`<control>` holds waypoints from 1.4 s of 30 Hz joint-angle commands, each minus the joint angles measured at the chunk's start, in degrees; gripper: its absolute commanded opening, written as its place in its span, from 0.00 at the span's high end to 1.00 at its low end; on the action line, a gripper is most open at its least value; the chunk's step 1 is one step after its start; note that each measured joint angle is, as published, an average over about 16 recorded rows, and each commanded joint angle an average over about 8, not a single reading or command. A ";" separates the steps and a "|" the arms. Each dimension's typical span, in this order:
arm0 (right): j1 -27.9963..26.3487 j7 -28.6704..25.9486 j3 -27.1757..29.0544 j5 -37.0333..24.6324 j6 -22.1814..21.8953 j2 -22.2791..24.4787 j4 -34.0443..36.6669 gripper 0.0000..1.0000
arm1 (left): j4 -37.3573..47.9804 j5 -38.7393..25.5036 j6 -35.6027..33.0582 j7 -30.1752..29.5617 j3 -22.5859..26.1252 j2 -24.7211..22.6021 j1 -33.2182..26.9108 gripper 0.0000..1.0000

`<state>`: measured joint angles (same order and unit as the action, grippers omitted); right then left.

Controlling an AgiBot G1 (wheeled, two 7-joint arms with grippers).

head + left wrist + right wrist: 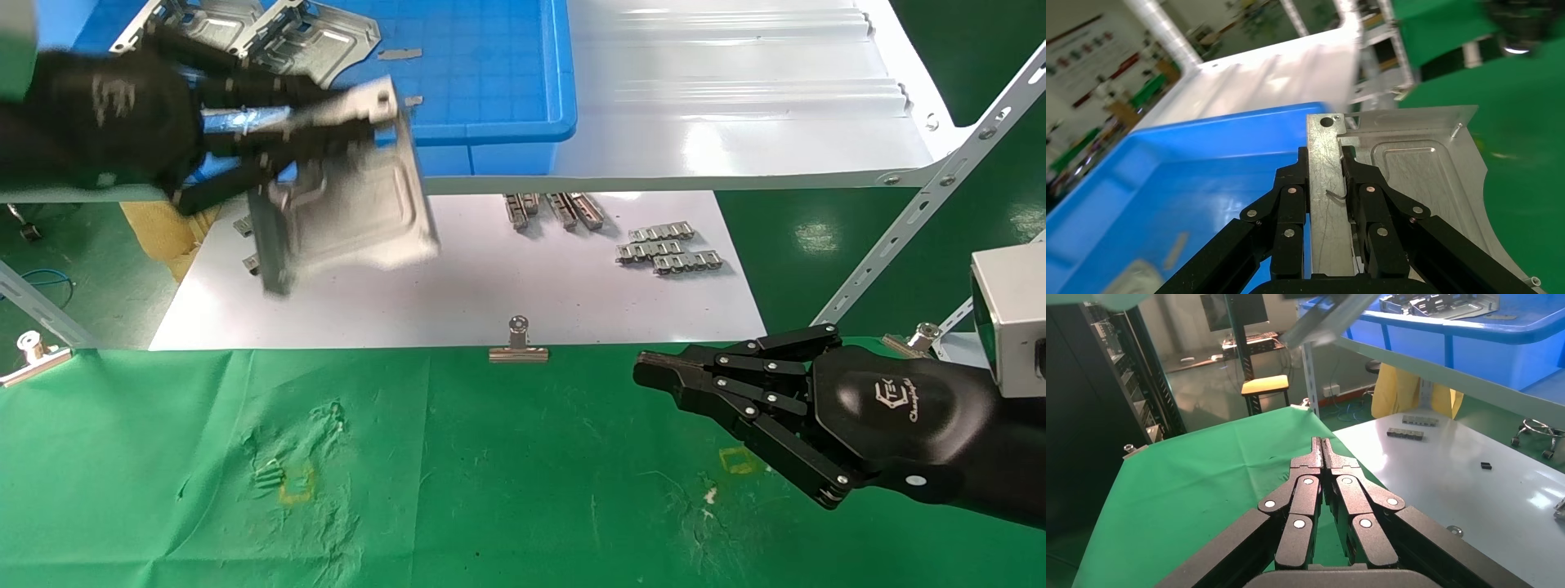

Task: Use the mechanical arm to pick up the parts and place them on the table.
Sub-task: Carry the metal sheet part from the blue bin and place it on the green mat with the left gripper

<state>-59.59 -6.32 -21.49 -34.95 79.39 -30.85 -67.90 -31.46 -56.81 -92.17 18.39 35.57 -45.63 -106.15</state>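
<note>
My left gripper (359, 122) is shut on the folded rim of a flat silver stamped part (351, 208) and holds it in the air, tilted, in front of the blue bin (523, 98) and above the white board (490, 302). The left wrist view shows the gripper (1326, 160) clamped on the part's rim (1324, 196), the plate (1425, 184) hanging to one side. More silver parts (310, 37) lie in the bin. The green table (490, 474) spreads below. My right gripper (645, 367) is shut and empty, parked low over the green cloth at the right; its own view shows it too (1321, 443).
The bin stands on a glossy white shelf (735, 106) with a perforated silver brace (940, 188). Small grey ridged strips (666, 249) lie on the white board. A silver binder clip (518, 343) holds the cloth edge; another clip (33, 355) sits far left. Yellow marks (296, 486) dot the cloth.
</note>
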 commanded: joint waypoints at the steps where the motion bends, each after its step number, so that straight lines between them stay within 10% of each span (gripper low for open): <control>1: 0.00 0.00 0.00 0.00 0.00 0.00 0.00 1.00 | -5.71 4.08 -0.03 0.27 1.35 2.83 3.29 1.00; 10: 0.00 0.00 0.00 0.00 0.00 0.00 0.00 1.00 | -18.39 6.32 0.91 6.47 13.10 10.93 10.48 1.00; 21: 0.00 0.00 0.00 0.00 0.00 0.00 0.00 1.00 | -8.51 -1.32 2.00 14.28 23.82 6.77 10.51 1.00; 42: 0.00 0.00 0.00 0.00 0.00 0.00 0.00 1.00 | 9.40 -4.71 7.63 24.92 25.59 -0.62 11.11 1.00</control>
<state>-59.59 -6.32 -21.49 -34.95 79.39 -30.85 -67.90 -22.19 -61.49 -84.84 43.04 61.16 -46.16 -95.19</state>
